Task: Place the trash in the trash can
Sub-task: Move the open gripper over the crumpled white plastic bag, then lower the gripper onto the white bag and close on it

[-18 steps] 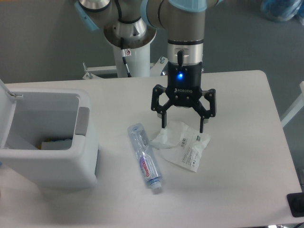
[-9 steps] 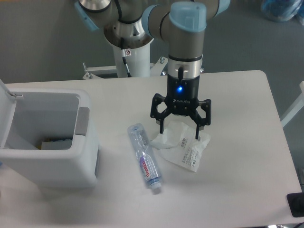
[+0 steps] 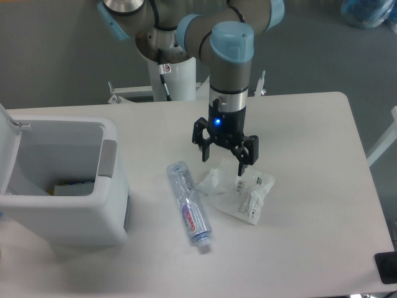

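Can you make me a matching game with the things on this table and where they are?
Things:
1. bottle
2. wrapper
3. bin
4. gripper

Places or states:
A. stands at the left with its lid open
B. lies flat between the bin and the wrapper
C. hangs with its fingers spread, high over the wrapper
D. lies crumpled to the right of the bottle

Pairs: 1-B, 2-D, 3-A, 4-C
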Controlling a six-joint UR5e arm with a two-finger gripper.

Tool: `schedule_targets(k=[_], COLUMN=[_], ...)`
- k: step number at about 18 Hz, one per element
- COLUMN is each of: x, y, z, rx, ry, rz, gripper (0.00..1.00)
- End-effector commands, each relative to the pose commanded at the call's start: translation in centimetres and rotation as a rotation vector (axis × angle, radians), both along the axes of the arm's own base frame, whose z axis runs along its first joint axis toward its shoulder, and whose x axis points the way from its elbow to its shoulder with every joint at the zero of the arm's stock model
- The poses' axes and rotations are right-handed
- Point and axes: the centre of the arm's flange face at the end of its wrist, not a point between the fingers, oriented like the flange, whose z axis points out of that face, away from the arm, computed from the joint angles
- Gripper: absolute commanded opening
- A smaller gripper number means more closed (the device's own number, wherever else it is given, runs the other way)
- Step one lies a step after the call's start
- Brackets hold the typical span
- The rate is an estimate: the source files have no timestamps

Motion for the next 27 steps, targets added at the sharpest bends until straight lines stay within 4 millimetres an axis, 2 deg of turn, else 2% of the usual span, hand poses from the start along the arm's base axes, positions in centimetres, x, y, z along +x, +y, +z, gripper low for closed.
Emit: schedule_targets(k=[2,5,9,12,13,15,22,27], x=[0.2,1.1,2.0,1.6,1.3,1.1,-0.7,-1.1], y=[-0.3,-0.9,-1.4,-1.0,-0.8,-0.6,0.7,0.9], z=[-0.7,-2.9,-4.3,-4.7,-5.9,-6.9,-9.0,-10.7], rx=[-0.042,-0.065,-0.065,-0.066,-0.079,-0.091,-0.099,-0.153], ry=[0.015,-0.025,-0.078,-0.087,-0.105,-0.121,-0.111,-0.106], rz=[-0.021,-0.017,0.110,0.120,0.120,0.119,0.072,0.071], gripper=[1.00,1.00,1.00,1.00,1.00,1.00,1.00,1.00])
